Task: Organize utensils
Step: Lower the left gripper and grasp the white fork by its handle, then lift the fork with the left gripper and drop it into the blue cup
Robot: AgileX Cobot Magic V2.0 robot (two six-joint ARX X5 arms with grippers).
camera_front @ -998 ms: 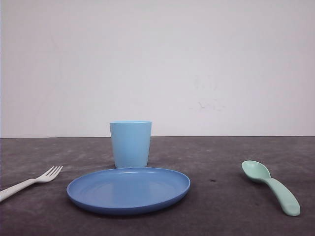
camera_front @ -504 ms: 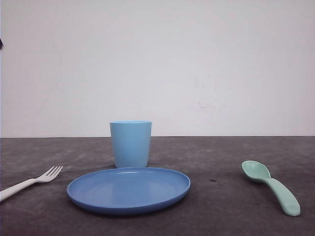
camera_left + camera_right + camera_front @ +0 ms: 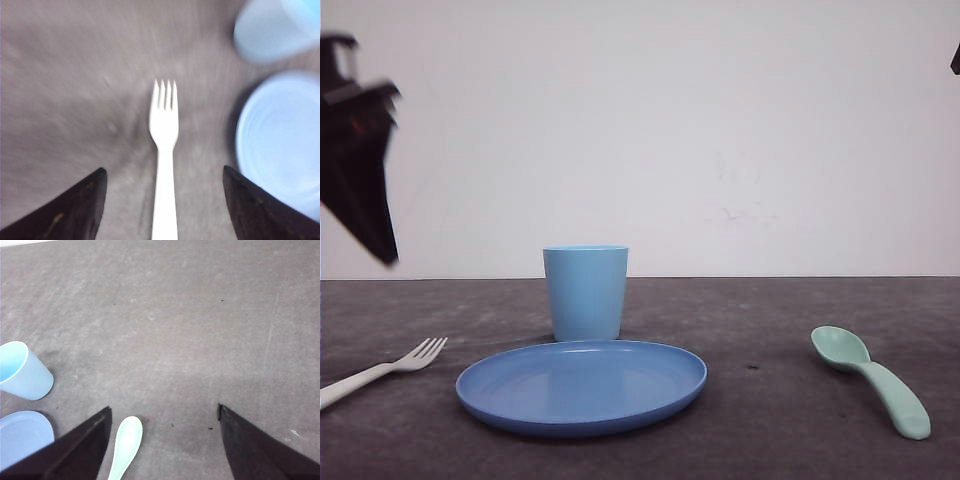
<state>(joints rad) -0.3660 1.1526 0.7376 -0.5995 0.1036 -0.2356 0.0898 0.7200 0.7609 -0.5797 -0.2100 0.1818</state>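
**Plastic tableware sitting on a dark grey table**

White and smooth, the fork (image 3: 382, 371) is lying at the far left of the table (image 3: 770, 420), its handle cut off by the picture's edge, its four tines pointing toward the plate (image 3: 581, 387). Above it the left gripper (image 3: 162, 200) is hanging in the air, blurred, its dark fingers (image 3: 360, 160) spread wide apart with the fork lying between them in the wrist view. The round, glossy blue plate is sitting in the middle, a plain light blue cup (image 3: 585, 292) standing upright just behind it. Further right, well apart, the mint-green spoon (image 3: 870, 378) is lying bowl up, thick handle toward the camera. The right gripper (image 3: 162, 440) is hovering open high up at the right edge, its fingers cut off.
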